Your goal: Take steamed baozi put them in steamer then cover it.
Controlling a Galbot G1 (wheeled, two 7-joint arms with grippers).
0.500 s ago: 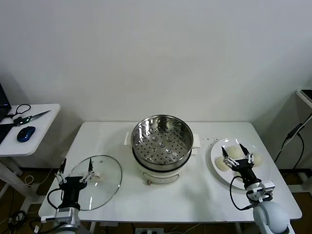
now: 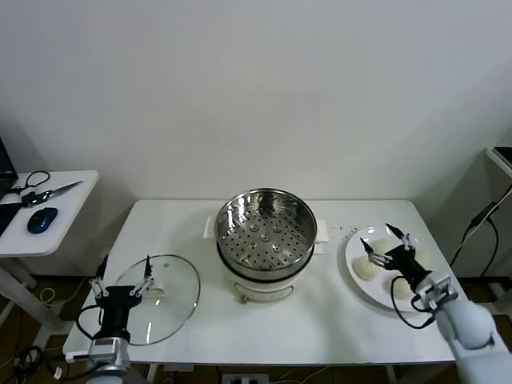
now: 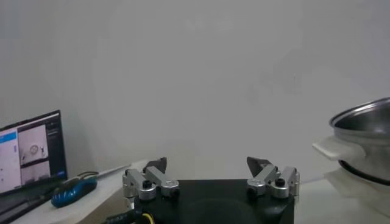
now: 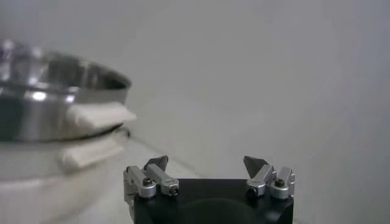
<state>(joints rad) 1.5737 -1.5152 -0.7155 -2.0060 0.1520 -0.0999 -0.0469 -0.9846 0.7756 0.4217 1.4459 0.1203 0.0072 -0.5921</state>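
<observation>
Head view shows my right gripper [image 2: 387, 242], jaws apart, over the baozi [image 2: 382, 249]: soft, light, so I'd pinch one gently across its sides.

We noted a shiny silver steamer [image 2: 266, 229] with a dotted pattern of holes across its tray, seated on a white base [image 2: 258, 286]. The buns [image 2: 382, 250] were cream-white on a white plate [image 2: 362, 284]. The table [image 2: 320, 320] was white. The lid [image 2: 164, 300] was clear glass with a pale knob. The grippers [image 2: 389, 240] were black with silver fittings. A blue mouse [image 2: 42, 219] lay on a white side table [image 2: 60, 232].
</observation>
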